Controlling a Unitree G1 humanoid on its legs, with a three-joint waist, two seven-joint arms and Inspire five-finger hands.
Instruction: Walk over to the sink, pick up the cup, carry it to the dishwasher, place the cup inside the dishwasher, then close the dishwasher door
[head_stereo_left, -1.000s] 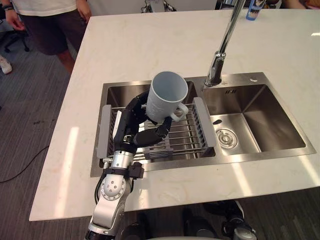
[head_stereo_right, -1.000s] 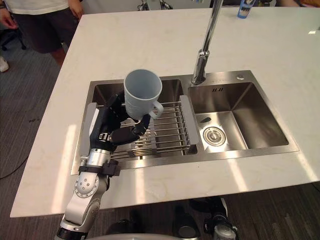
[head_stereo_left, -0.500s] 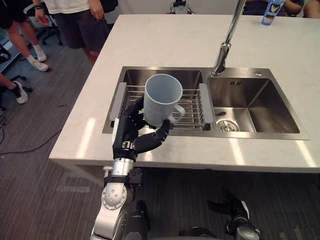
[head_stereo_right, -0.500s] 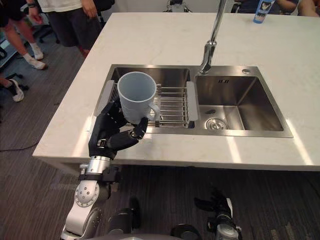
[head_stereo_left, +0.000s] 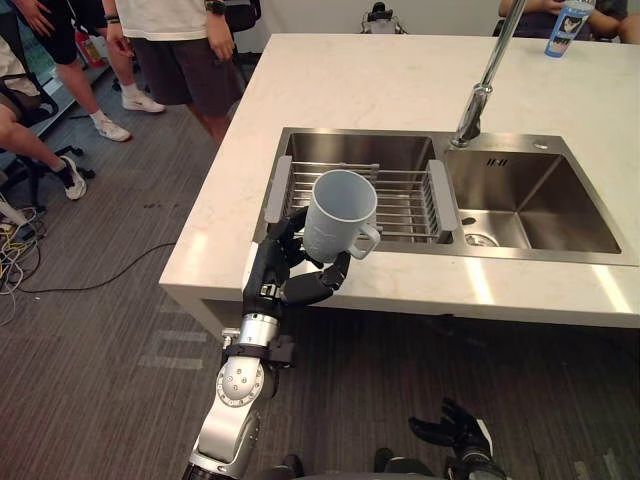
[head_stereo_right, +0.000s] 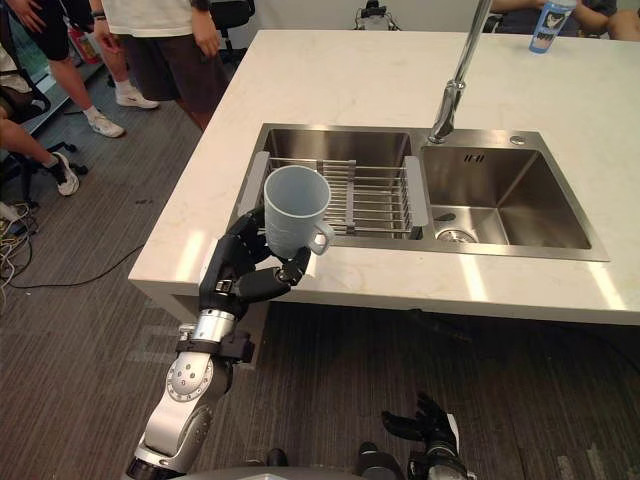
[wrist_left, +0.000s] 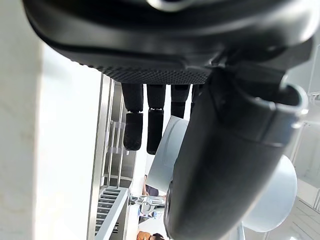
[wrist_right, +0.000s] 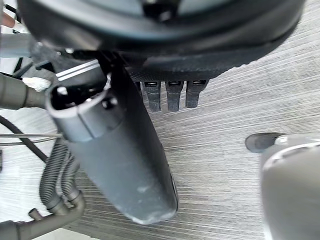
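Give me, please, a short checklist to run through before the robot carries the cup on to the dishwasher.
1. Grip: left hand curled round the cup: ok.
2. Cup upright, mouth up: ok.
3. Cup clear of the sink rack, held by the counter's front edge: ok.
4. Right hand free, fingers straight, low at the robot's side: ok.
5. Walking space: people stand by the counter's left end: not ok until they are clear.
6. Dishwasher door open: cannot tell.

Pale blue cup (head_stereo_left: 338, 215) upright in robot hand (head_stereo_left: 278, 278).
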